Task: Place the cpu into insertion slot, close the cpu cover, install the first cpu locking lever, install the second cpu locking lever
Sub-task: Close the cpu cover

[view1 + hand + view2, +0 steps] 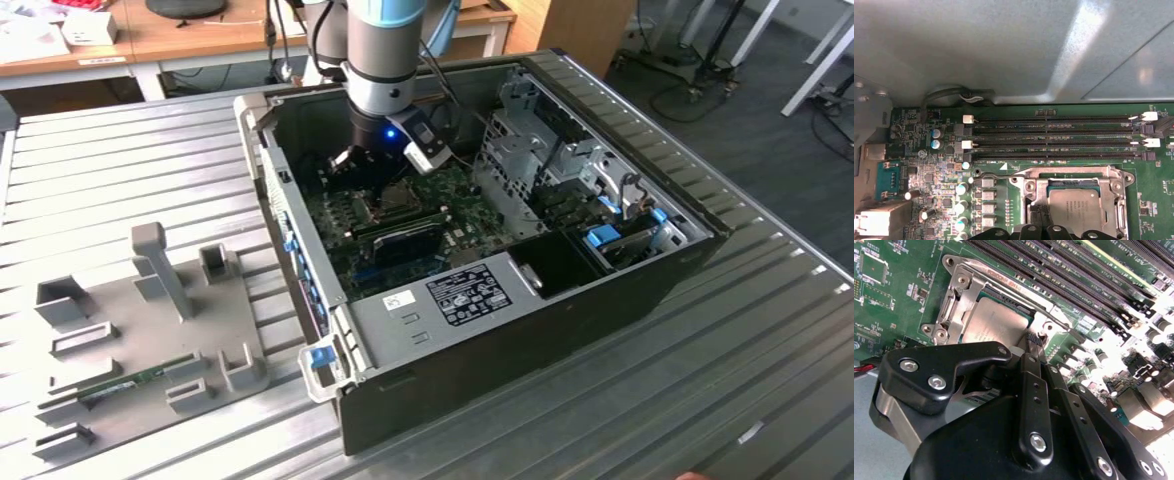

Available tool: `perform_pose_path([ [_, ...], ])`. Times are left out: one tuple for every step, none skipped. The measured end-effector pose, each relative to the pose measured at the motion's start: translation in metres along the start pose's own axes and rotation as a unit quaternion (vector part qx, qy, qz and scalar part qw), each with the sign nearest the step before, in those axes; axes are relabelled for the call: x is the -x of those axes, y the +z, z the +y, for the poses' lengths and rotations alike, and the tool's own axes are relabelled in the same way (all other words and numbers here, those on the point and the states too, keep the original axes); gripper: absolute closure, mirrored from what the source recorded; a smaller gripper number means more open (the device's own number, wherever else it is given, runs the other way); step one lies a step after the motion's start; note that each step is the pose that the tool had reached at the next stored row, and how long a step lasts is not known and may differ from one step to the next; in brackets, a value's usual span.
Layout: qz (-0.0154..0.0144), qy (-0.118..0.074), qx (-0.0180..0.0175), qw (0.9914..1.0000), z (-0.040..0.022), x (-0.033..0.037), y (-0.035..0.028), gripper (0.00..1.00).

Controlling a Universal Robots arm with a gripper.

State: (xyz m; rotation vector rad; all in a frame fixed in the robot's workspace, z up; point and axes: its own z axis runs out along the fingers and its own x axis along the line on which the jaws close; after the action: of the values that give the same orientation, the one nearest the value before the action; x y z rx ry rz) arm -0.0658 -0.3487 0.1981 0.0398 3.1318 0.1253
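The cpu (996, 322) (1076, 210) lies flat in the insertion slot (391, 205) on the green motherboard. The silver cpu cover (961, 290) (1069, 182) is down over it, its window framing the grey chip top. A thin wire locking lever (996, 176) runs along the socket edge nearest the memory slots. My gripper (1032, 342) (1038, 216) (374, 185) is inside the case at the socket's corner. Its black fingers (1031, 390) are pressed together, with the tips at the cover's edge beside the chip. I cannot tell whether anything is between them.
Long black memory slots (1054, 137) (1054, 270) lie beside the socket, with the grey case wall (1004, 45) beyond them. Capacitors (936, 140) stand on the board. A drive cage (534, 140) fills the case at the exterior view's right. A grey fixture plate (147, 320) rests on the slatted table.
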Motion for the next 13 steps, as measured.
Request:
perform_pose_path([
  [0.0000,0.000,0.0000,1.00000,0.0000,0.0000,0.0000,0.90],
  [0.0000,0.000,0.0000,1.00000,0.0000,0.0000,0.0001,0.90],
  [0.0000,0.000,-0.0001,1.00000,0.0000,0.0000,0.0002,0.90],
  [0.0000,0.000,-0.0001,1.00000,-0.0001,0.0000,0.0005,0.90],
  [0.0001,0.000,-0.0001,1.00000,-0.0001,0.0000,0.0008,0.90],
  [0.0001,0.000,-0.0002,1.00000,-0.0001,0.0000,0.0009,0.90],
  [0.0001,0.000,-0.0002,1.00000,-0.0001,0.0000,0.0009,0.90],
  [0.0000,0.000,-0.0001,1.00000,-0.0001,0.0000,0.0010,0.90],
  [0.0000,0.000,0.0000,1.00000,-0.0001,0.0000,0.0011,0.90],
  [0.0000,0.000,0.0000,1.00000,-0.0001,0.0000,0.0011,0.90],
  [0.0000,0.000,0.0000,1.00000,-0.0001,0.0000,0.0011,0.90],
  [0.0000,0.000,0.0000,1.00000,-0.0001,0.0000,0.0011,0.90],
  [0.0000,0.000,0.0000,1.00000,-0.0001,0.0000,0.0011,0.90],
])
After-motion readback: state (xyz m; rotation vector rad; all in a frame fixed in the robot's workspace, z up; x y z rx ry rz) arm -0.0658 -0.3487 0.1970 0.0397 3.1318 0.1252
